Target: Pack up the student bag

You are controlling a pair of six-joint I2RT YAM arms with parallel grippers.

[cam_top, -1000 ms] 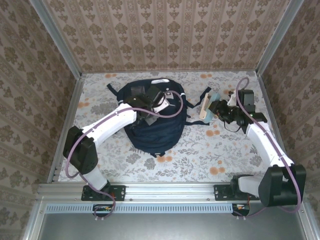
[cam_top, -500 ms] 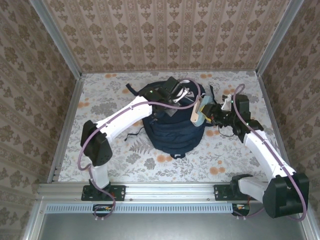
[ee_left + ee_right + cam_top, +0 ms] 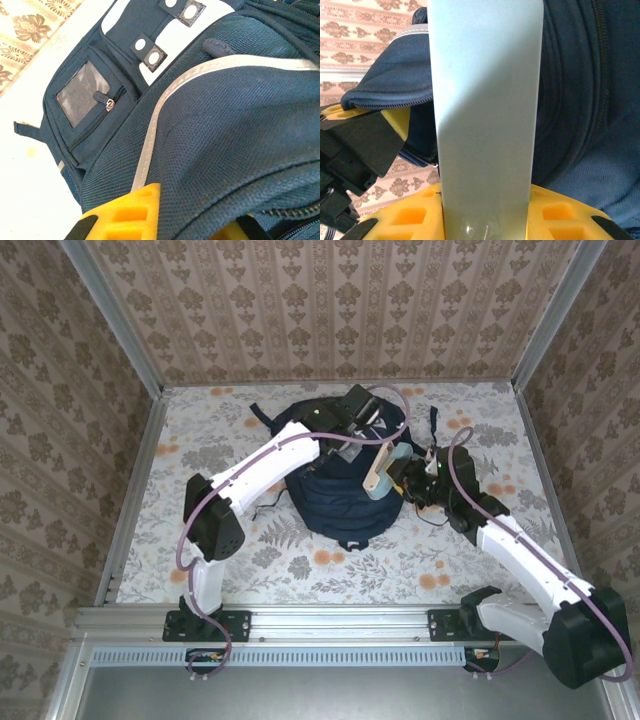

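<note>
Bag (image 3: 240, 125) seemingly within left end effector (image 3: 182, 222)

No readable text or number on the student bag (image 3: 340, 505)

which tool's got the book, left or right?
The right tool: the pale blue-grey book stands clamped between its yellow fingers. The left tool instead pinches the student bag by its navy fabric.
</note>
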